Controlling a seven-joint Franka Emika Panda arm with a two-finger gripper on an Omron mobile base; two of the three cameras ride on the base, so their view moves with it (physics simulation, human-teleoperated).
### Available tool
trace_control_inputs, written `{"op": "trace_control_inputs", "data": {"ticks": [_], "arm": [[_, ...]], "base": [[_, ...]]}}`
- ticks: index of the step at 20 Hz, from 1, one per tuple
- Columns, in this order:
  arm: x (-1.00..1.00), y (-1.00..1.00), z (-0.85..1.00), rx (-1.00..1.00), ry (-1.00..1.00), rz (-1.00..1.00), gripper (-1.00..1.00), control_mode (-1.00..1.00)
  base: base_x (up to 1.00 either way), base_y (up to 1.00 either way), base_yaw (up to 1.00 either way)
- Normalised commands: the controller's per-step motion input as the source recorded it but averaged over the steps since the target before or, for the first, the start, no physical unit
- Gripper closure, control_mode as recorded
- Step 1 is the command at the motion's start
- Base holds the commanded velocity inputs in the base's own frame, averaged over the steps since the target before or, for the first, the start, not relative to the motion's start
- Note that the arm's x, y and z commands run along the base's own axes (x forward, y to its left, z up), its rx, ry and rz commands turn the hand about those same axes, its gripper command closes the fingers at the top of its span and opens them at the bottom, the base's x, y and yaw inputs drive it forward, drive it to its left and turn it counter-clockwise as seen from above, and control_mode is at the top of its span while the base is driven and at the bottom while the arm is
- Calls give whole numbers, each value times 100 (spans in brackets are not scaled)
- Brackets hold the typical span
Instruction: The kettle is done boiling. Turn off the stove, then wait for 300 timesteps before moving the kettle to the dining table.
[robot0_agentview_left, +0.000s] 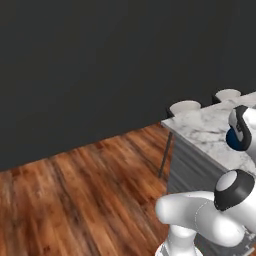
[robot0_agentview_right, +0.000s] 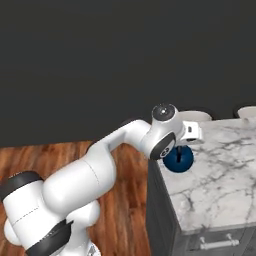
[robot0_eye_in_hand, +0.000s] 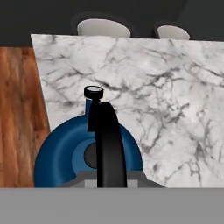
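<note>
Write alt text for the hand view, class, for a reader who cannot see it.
A glossy blue kettle with a black arched handle hangs directly beneath the camera, over the near left corner of a white marble dining table with grey veins. Wooden floor shows to the left, and two pale stools stand at the table's far edge against a dark wall.
</note>
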Motion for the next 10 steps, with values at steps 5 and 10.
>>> {"op": "trace_control_inputs", "data": {"ticks": [5,10], "arm": [[0,0,0,0,0,0,100,100],[0,0,0,0,0,0,100,100]], "base": [[26,45,-41],[30,38,-38]]}}
